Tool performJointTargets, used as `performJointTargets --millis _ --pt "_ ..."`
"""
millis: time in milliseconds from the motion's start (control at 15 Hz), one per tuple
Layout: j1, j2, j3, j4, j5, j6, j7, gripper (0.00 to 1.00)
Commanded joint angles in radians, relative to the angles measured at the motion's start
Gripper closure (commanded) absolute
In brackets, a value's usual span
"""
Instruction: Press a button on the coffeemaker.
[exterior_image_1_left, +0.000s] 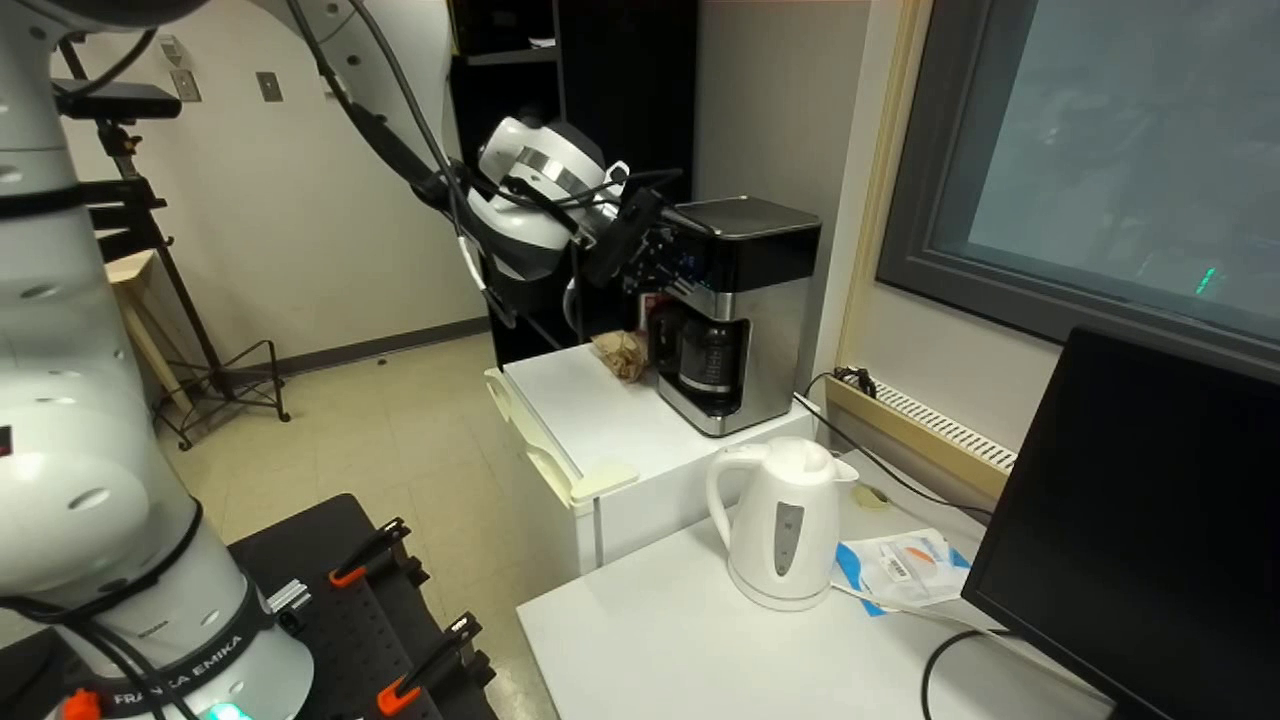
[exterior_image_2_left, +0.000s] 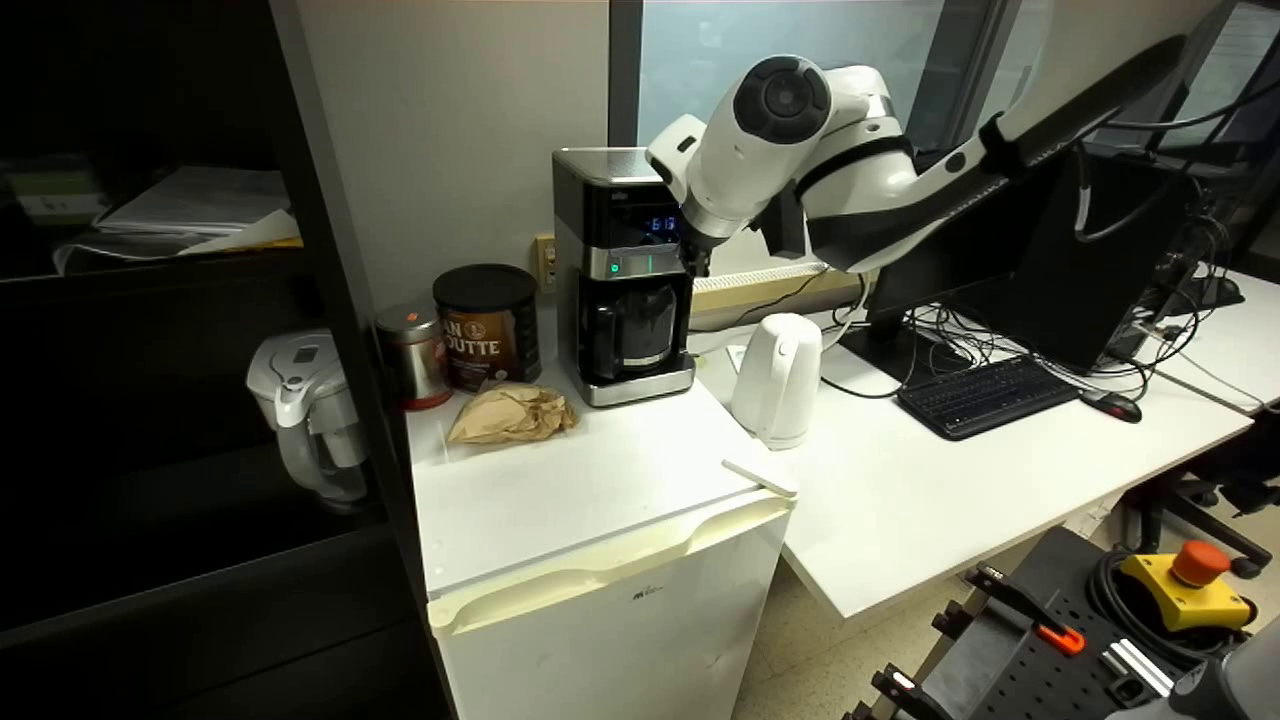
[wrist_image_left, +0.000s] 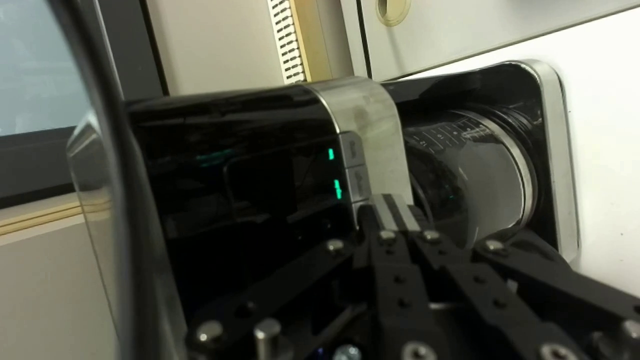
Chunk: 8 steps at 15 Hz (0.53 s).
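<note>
In an exterior view the coffeemaker (exterior_image_2_left: 630, 262) stands on a white fridge (exterior_image_2_left: 570, 500), at 10 o'clock from the white kettle (exterior_image_2_left: 780, 385); a paper bag (exterior_image_2_left: 512, 413) shares the fridge top, at 9 o'clock from the kettle, and a keyboard (exterior_image_2_left: 990, 395) lies at 3 o'clock on the desk (exterior_image_2_left: 880, 530). A window (exterior_image_1_left: 1120, 150) sits at 2 o'clock from the coffeemaker in an exterior view. The gripper (wrist_image_left: 396, 212) has its 2 fingers pressed together by the button row (wrist_image_left: 357, 177); whether they touch it, I cannot tell.
</note>
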Motion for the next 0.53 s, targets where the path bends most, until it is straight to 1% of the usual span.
performJointTargets --millis 0,467 --pt "-0.002 0.016 -0.004 0.029 -0.047 0.026 0.026 0.99" --pt "-0.006 0.024 -0.007 0.037 -0.064 0.039 0.033 0.99"
